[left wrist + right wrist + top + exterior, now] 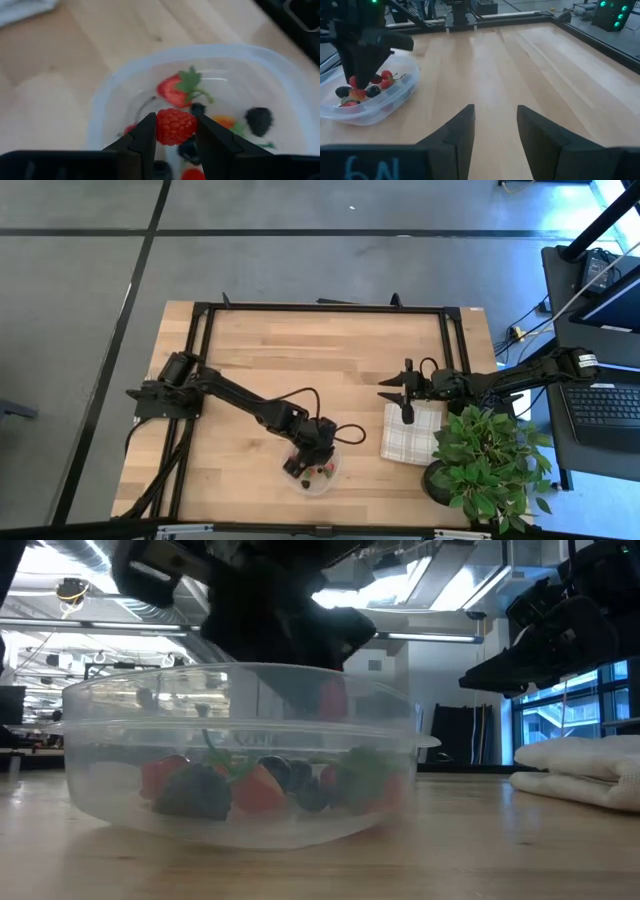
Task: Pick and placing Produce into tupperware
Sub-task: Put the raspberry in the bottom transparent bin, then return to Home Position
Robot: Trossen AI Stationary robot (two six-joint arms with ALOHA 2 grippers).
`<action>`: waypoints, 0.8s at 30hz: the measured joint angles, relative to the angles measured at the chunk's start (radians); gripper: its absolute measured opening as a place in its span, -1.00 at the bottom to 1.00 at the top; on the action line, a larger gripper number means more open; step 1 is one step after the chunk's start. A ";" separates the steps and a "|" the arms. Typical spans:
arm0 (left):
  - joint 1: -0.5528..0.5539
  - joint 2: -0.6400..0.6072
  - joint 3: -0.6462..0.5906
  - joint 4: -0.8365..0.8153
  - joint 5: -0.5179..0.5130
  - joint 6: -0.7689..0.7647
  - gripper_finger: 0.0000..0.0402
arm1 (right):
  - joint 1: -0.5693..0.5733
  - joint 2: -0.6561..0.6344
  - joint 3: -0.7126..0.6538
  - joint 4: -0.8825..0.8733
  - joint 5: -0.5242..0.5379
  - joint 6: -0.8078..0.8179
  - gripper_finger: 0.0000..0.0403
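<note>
The round clear tupperware [318, 472] stands on the wooden table near its front edge and holds several red, dark and green pieces of produce [262, 785]. My left gripper [175, 131] hangs just above the tupperware's opening [210, 100], shut on a red raspberry [175, 126]; it also shows in the high view [308, 458]. A strawberry [178, 89] lies in the tupperware below. My right gripper [495, 122] is open and empty, above the white checked cloth [410, 434] at the table's right. My left gripper pinches the red raspberry by its two opposite sides [161, 127] between its two fingertips [145, 135]. The fingers come from above, pointing down into the tupperware. The raspberry is lifted clear, above the pieces that lie on the tupperware's floor.
A folded white checked cloth [585, 770] lies right of the tupperware. A leafy green potted plant [485, 455] stands at the table's front right corner. A black frame [320, 308] runs around the tabletop. Bare wood [300, 360] lies between the arms and the far edge.
</note>
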 joint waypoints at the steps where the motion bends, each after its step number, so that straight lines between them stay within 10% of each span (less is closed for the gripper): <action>1: 0.000 0.004 0.000 -0.003 0.018 -0.005 -0.44 | 0.000 0.000 0.000 0.000 0.000 0.000 -0.26; 24: 0.003 0.049 0.000 0.011 0.055 -0.056 -0.29 | 0.000 0.000 0.000 0.000 0.000 0.001 -0.26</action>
